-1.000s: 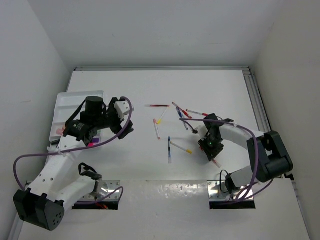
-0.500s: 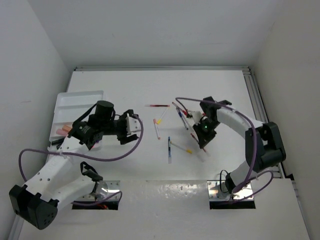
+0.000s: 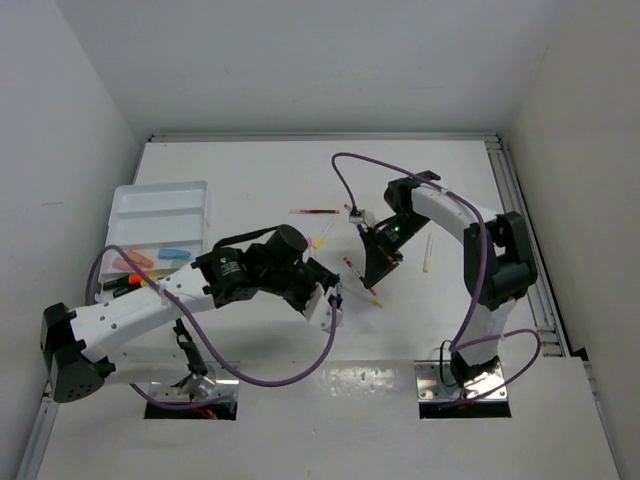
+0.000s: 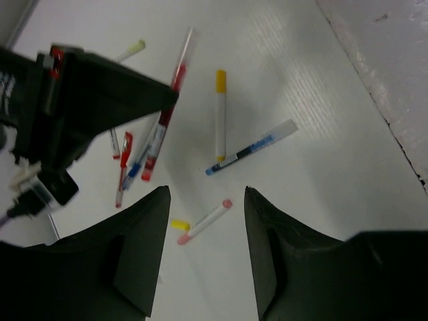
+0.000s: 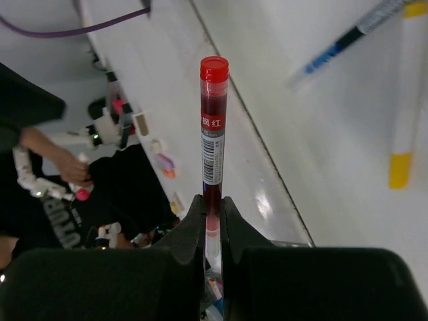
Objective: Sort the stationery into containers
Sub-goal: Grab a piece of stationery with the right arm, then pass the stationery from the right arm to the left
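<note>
Your right hand (image 5: pixel 212 208) is clamped on the tail of the thin clear plastic pen with red cap (image 5: pixel 214 127), over the middle of the table (image 3: pixel 250 170), and your left hand (image 4: pixel 206 195) has its fingers (image 4: pixel 134 254) apart; I judge the pen light, stiff and slippery, better held nearer its middle.

L gripper (image 4: pixel 206 200) parted, R gripper (image 5: pixel 212 200) clamped
</note>
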Available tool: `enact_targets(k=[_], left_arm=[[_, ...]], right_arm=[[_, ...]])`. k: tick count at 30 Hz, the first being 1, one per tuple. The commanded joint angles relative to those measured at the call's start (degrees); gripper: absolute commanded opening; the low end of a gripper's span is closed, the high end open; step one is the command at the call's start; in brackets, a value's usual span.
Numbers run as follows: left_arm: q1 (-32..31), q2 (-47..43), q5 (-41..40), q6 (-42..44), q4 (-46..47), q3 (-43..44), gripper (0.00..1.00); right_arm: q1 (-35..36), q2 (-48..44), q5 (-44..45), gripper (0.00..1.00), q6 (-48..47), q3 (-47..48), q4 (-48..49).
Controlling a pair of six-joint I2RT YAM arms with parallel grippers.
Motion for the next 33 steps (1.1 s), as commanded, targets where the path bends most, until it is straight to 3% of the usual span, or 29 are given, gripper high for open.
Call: enact_targets(k=[1,9,33], left_arm=[[-5.5,1.9,-3.1,3.7,3.3,2.6,0.53],[-9.9,3.1,-7.5,2.6,7.1,-0.2,0.47],[-10.0,2.6,-13.4,2.4,14.1,-6.2,0.45]], right_arm=[[1.3,0.4,-11.4,0.00,-6.2,2.7,-15.0],[4.4,-3.1,-12.1,0.00,-5.9,0.2,-13.9],[10.6,-6.0,-13.7,0.00,-6.2,0.0,-15.6]])
